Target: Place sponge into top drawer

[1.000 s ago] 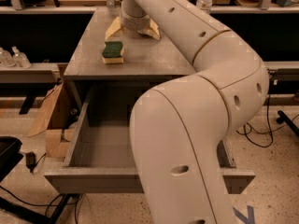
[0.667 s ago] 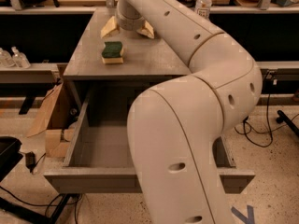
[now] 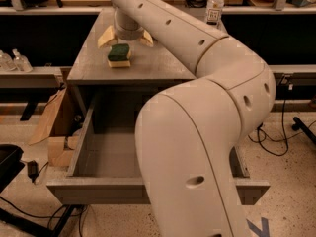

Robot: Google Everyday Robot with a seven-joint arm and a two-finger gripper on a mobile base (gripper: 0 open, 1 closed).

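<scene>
The sponge, dark green on top with a yellow base, lies on the grey cabinet top near its left side. My gripper hangs just behind and above the sponge, open, with its tan fingers spread to either side. It holds nothing. The top drawer is pulled far out below the cabinet top, and the visible part of its floor is bare. My large white arm covers the drawer's right half and the centre of its front panel.
A clear bottle stands at the back right of the cabinet top. Small bottles sit on a low shelf to the left. Cardboard leans beside the drawer's left wall. A black case and cables lie on the floor.
My gripper has moved left and slightly down, closer to the sponge. The sponge and the drawer have not moved.
</scene>
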